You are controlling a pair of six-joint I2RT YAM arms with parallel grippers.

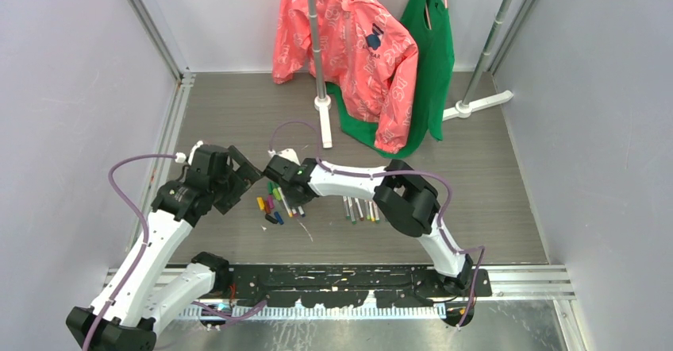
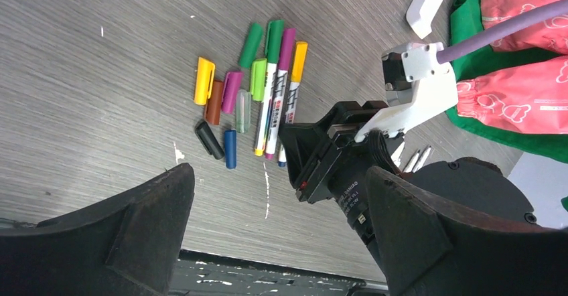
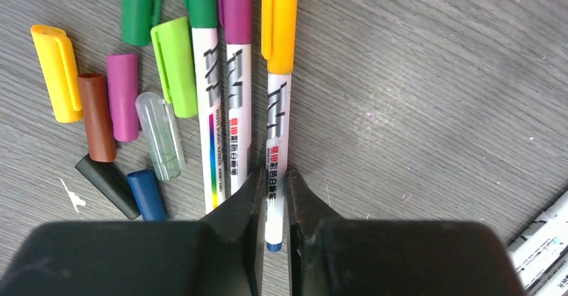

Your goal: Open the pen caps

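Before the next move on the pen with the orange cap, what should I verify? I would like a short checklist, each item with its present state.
1. Grip: the right gripper has a finger on each side of the orange-capped pen: ok.
2. Cap: the orange cap sits on that pen: ok.
3. Readiness: the left gripper is open: ok.
4. Position: the left gripper is at the cap: not ok, it hovers apart from the pens.
5. Neighbour: the purple-capped pen is free of the right fingers: cannot tell, its end lies right beside one finger.
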